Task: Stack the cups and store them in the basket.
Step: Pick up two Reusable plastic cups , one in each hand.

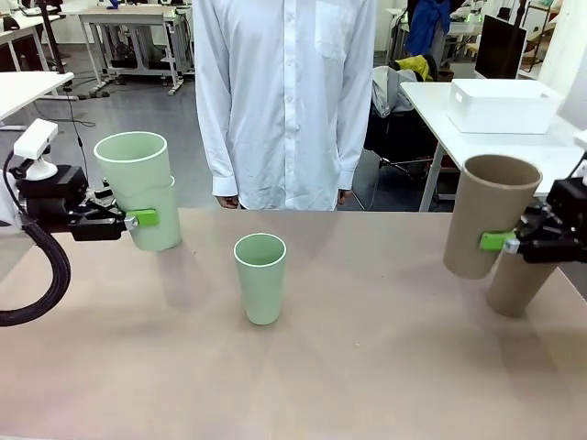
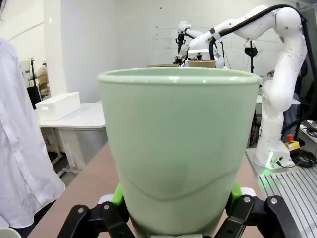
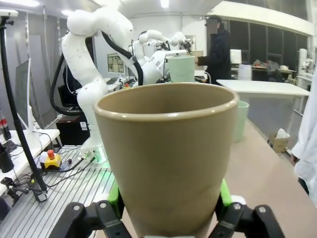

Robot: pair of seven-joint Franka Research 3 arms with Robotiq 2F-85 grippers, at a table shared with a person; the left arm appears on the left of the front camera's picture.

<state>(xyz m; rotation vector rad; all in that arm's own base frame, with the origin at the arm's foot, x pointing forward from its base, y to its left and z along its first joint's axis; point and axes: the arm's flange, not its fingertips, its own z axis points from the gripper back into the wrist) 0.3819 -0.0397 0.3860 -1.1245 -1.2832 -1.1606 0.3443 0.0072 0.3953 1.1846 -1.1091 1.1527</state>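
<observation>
jaws of my left gripper (image 1: 142, 218) are closed on a mint cup, with another mint cup behind it. my right gripper (image 1: 500, 241) has its jaws clamped on a tan cup (image 1: 491, 206), with another tan cup (image 1: 521, 289) just below them. between the grippers a lone mint cup (image 1: 260, 278) stands on the table (image 1: 367, 367). the basket (image 1: 503, 105) sits far beyond the right jaws.

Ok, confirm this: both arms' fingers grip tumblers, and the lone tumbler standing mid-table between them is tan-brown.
Not quite: the front view shows the lone tall matte tumbler mid-table is pale mint green, not tan-brown. The rest holds.
</observation>
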